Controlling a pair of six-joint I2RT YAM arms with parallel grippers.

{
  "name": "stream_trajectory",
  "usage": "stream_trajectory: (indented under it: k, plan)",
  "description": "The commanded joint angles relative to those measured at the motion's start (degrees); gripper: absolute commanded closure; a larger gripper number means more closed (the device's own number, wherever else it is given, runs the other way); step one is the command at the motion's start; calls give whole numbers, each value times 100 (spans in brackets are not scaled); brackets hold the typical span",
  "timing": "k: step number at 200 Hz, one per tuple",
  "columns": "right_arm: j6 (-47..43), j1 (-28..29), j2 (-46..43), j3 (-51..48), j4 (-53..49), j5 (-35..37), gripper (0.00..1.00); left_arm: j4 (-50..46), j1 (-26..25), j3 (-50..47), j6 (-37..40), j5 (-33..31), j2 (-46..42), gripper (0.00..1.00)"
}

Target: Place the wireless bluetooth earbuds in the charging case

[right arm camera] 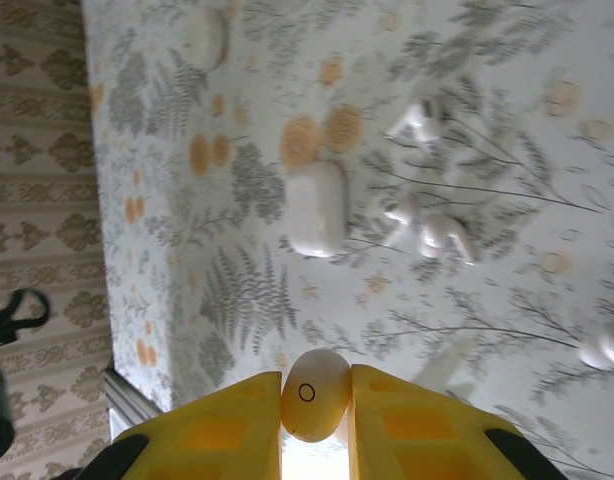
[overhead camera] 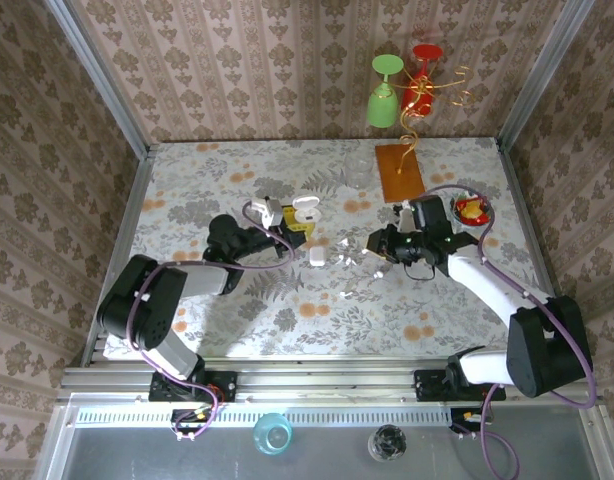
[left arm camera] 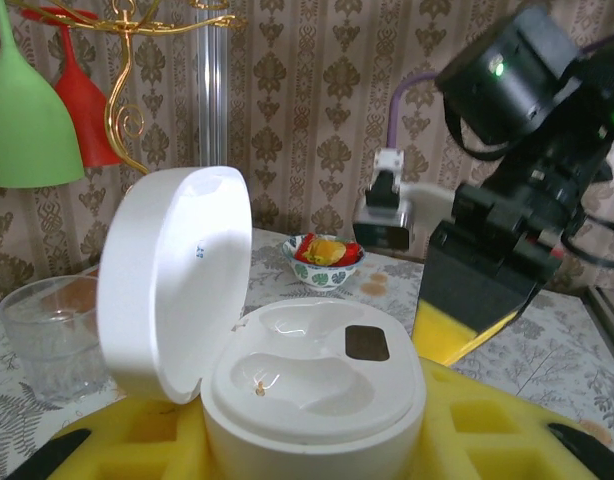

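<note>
The left gripper (left arm camera: 312,445) is clamped on the open charging case (left arm camera: 317,385), its yellow pads (left arm camera: 487,430) pressed against both sides and the lid (left arm camera: 172,280) standing upright. Facing it, the right gripper (right arm camera: 316,410) pinches a single earbud (right arm camera: 313,388) tight in its jaws. On the flowered table (right arm camera: 237,300) beneath that gripper lie loose earbuds (right arm camera: 432,232), just beside a closed white case (right arm camera: 317,208). Behind the open case stand a clear glass (left arm camera: 47,340) and a small bowl (left arm camera: 325,265), with a green wine glass (left arm camera: 27,115) hanging further back.
</note>
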Motion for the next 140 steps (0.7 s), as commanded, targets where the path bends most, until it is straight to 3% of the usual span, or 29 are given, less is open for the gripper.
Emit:
stream_trajectory:
  k: [1,140]
  plan:
    - [-181,216,48,485,-311,-172,78,180,-26,-58,284,-26,123,69]
    - [-517,1518,906,2336,-365,313,78,176,-167,-75,768,66,373,71]
